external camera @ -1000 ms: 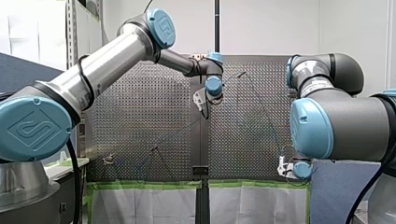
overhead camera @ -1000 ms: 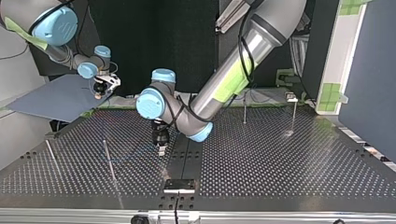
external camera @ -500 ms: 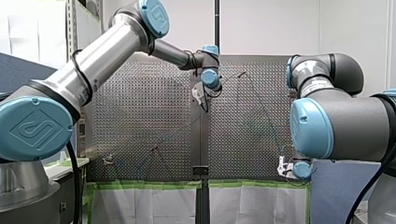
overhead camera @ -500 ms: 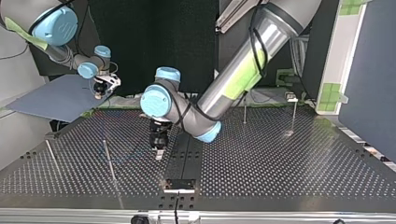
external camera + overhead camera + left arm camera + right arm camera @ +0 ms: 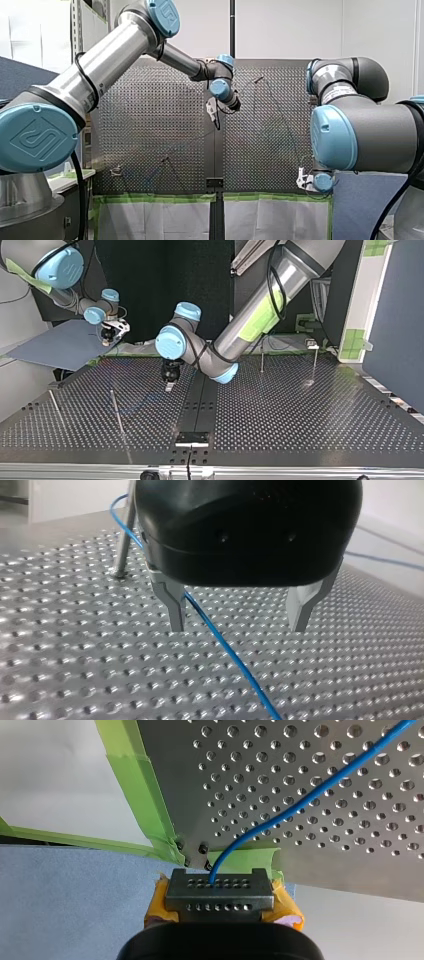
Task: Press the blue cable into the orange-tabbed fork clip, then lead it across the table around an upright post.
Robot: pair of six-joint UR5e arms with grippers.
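Hovering over the table (image 5: 75, 670), the left gripper (image 5: 239, 627) has fingers (image 5: 175, 605) spread wide; the cable (image 5: 234, 662) runs between them; the right gripper (image 5: 220, 885) pinches the cable tight.

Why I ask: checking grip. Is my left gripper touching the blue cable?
Cannot tell. Left wrist view: blue cable passes right beside one finger, contact unclear.

Top view, lower left: two posts (image 5: 116, 410) and the blue cable (image 5: 145, 400) obstruct; the worktop (image 5: 310, 420) at lower right lies free.
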